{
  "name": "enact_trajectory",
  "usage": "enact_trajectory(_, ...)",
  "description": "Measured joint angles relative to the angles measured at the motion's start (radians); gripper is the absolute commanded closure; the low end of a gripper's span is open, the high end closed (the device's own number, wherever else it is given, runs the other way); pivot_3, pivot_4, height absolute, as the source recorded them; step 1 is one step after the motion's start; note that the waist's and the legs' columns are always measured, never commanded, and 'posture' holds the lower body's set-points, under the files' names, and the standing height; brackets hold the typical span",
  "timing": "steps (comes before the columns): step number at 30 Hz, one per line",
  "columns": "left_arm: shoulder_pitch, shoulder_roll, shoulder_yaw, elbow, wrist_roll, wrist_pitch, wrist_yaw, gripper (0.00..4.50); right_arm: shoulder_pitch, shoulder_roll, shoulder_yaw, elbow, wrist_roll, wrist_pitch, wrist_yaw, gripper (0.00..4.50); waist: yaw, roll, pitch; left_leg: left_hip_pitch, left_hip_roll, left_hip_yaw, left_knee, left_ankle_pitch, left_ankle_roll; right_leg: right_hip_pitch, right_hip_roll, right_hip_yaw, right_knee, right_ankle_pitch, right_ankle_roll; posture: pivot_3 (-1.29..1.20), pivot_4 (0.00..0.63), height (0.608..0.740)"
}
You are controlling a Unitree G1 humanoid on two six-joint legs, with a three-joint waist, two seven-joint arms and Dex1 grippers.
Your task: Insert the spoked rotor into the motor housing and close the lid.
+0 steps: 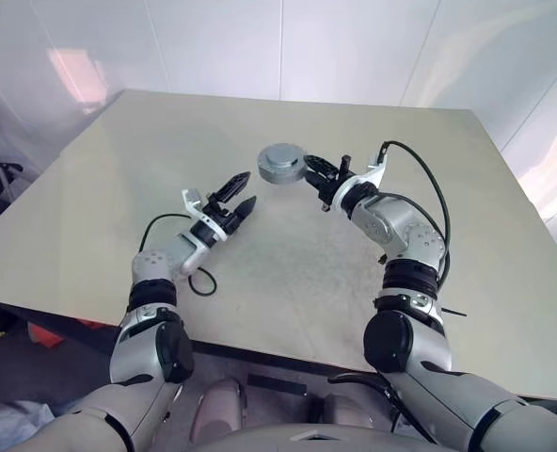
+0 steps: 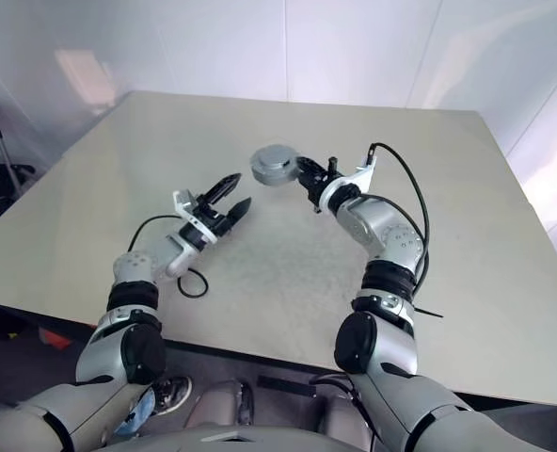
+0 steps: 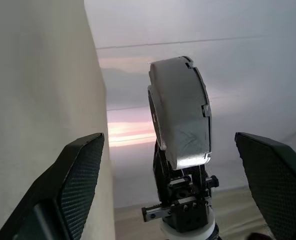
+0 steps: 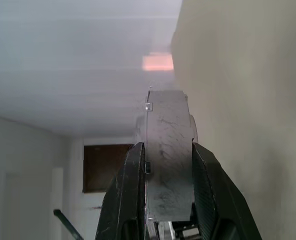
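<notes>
Table [image 1: 288, 273]: bare, beige.
Right tool [image 1: 309, 173]: clamped on closed motor housing [image 1: 280, 164], held edgewise.
Left tool [image 1: 240, 193]: spread wide, empty, just left of it.

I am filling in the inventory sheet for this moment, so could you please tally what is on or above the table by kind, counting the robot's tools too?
Closed grey round motor assembly, held above the table by the right tool: 1
Robot tools: 2, the right one and the open, empty left tool
Total: 3
</notes>
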Motion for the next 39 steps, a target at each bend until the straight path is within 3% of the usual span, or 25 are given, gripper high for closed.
enact_trajectory(12,-0.086,-0.016,-0.006,0.085,0.0,-0.04,-0.022,0.03,0.067,0.011,0.088,-0.039,0.035,0.05,-0.015,3.41,0.002,0.0,0.0,0.0,0.0,-0.001,0.0,0.0,0.0,0.0,0.0,0.0,0.0,0.001,0.002,0.0,0.0,0.74)
enact_trajectory(15,-0.087,-0.014,-0.016,0.108,0.03,-0.097,-0.02,0.67,0.07,0.004,0.097,-0.039,0.035,0.049,-0.015,3.41,0.002,0.0,0.0,0.0,-0.001,-0.001,0.0,0.0,-0.001,0.0,0.0,0.0,0.0,0.001,0.002,0.0,0.0,0.74)
enact_trajectory(20,-0.087,-0.016,-0.014,0.12,0.039,-0.127,-0.019,2.24,0.07,-0.014,0.103,-0.04,0.036,0.045,-0.011,3.41,0.004,0.0,0.0,0.0,-0.001,-0.001,0.0,0.0,-0.001,0.001,0.0,0.0,0.0,0.002,0.003,0.0,0.0,0.74)
enact_trajectory(27,-0.087,-0.011,-0.015,0.128,0.042,-0.122,-0.018,2.24,0.07,-0.026,0.132,-0.04,0.019,0.029,0.005,3.41,0.004,0.0,0.0,0.0,-0.001,-0.001,0.001,0.0,-0.001,0.001,0.0,0.0,0.0,0.002,0.003,0.0,0.0,0.74)
enact_trajectory(34,-0.082,-0.007,-0.052,0.134,0.102,-0.184,-0.013,2.24,0.074,-0.047,0.188,-0.086,-0.101,-0.082,0.085,1.02,0.007,-0.001,0.0,-0.001,-0.002,-0.002,0.001,0.0,-0.001,0.001,-0.001,0.0,0.0,0.002,0.004,0.0,0.0,0.74)
enact_trajectory(39,-0.069,-0.009,-0.055,0.151,0.154,-0.307,0.014,2.24,0.073,-0.059,0.194,-0.094,-0.195,-0.194,0.105,1.02,0.005,-0.001,0.001,-0.001,-0.002,-0.002,0.002,0.0,-0.001,0.001,0.0,0.0,0.0,0.002,0.004,0.0,0.0,0.74)
